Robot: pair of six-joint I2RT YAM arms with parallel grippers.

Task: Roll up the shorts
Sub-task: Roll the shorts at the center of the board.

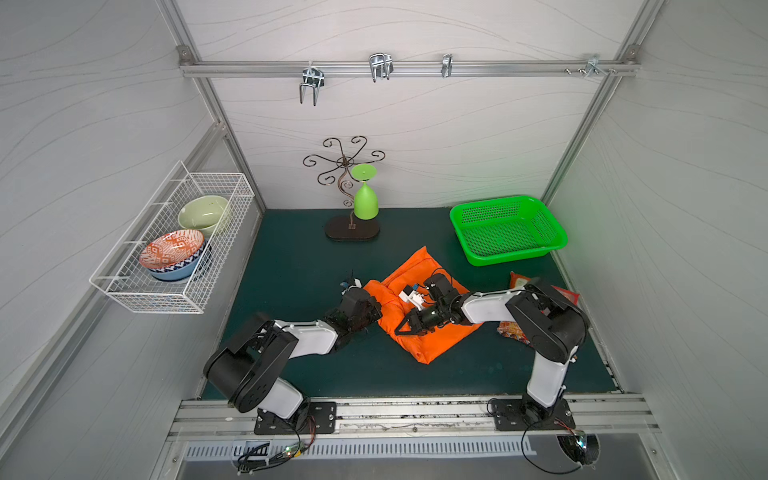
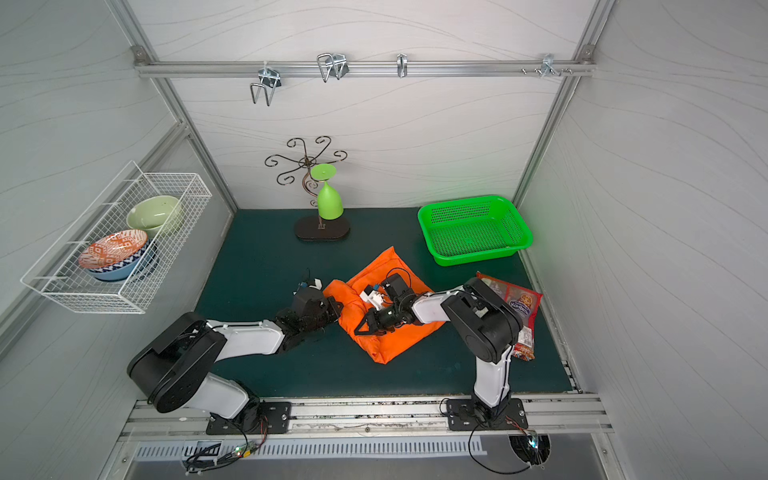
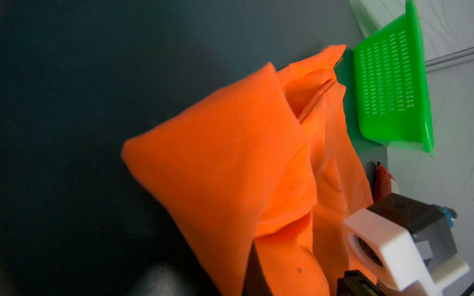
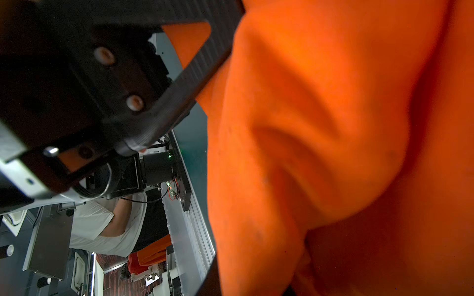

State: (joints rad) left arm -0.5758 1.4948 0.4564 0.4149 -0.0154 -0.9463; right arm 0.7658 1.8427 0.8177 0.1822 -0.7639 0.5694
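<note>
The orange shorts (image 1: 432,345) (image 2: 390,345) lie folded in a thick bundle in the middle of the dark green mat. My left gripper (image 1: 375,309) is at the bundle's left edge, shut on a fold of the shorts (image 3: 218,166). One dark finger (image 3: 252,271) shows between the cloth layers in the left wrist view. My right gripper (image 1: 402,330) (image 2: 361,330) reaches over the bundle from the right and points to the front left. In the right wrist view the shorts (image 4: 333,128) fill the right half of the picture. A fold lies loose beside a dark finger (image 4: 213,279).
A green plastic basket (image 1: 509,228) stands at the back right. Snack packets (image 2: 519,303) lie under the right arm by the right wall. A metal stand (image 1: 352,232) holding a green glass (image 1: 365,203) is at the back. A wire rack (image 1: 174,291) with bowls hangs on the left wall.
</note>
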